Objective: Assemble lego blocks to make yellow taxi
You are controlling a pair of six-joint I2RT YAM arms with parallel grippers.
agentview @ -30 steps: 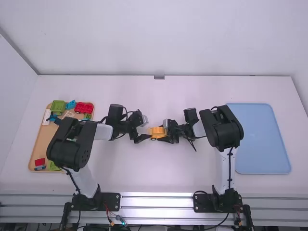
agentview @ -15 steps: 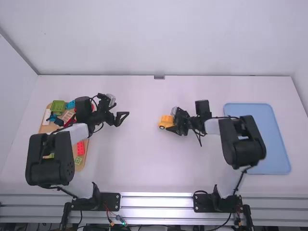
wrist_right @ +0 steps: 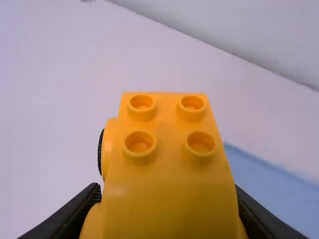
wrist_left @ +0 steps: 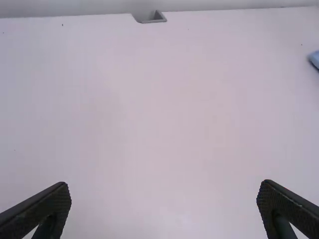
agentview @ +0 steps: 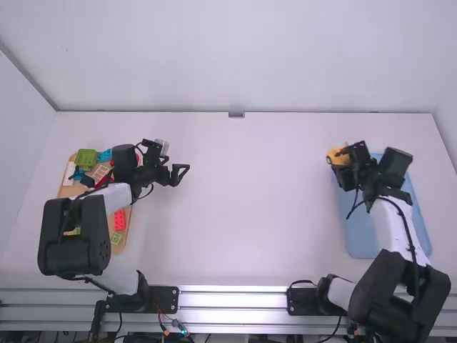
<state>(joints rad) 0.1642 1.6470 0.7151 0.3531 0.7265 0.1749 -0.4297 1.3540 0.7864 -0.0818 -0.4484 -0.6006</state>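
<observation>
Two grippers in high view: my right gripper [agentview: 341, 161] has the yellow taxi [agentview: 335, 156] at the far inner corner of the blue tray [agentview: 363, 239]; my left gripper [agentview: 182, 176] is near the loose blocks [agentview: 86, 158]. Left wrist view: jaws wide apart, empty. Right wrist view: jaws gripping taxi, studs visible. Build looks complete; placing it on the tray probably remains.

The yellow taxi [agentview: 334, 157], held in the right gripper [agentview: 343, 159], has moved from the middle of the frame to the right, by the upper left corner of the blue tray [agentview: 361, 237]. The right arm's elbow has swung to the lower right. The left gripper [agentview: 181, 175] has withdrawn leftward from beside the taxi.
</observation>
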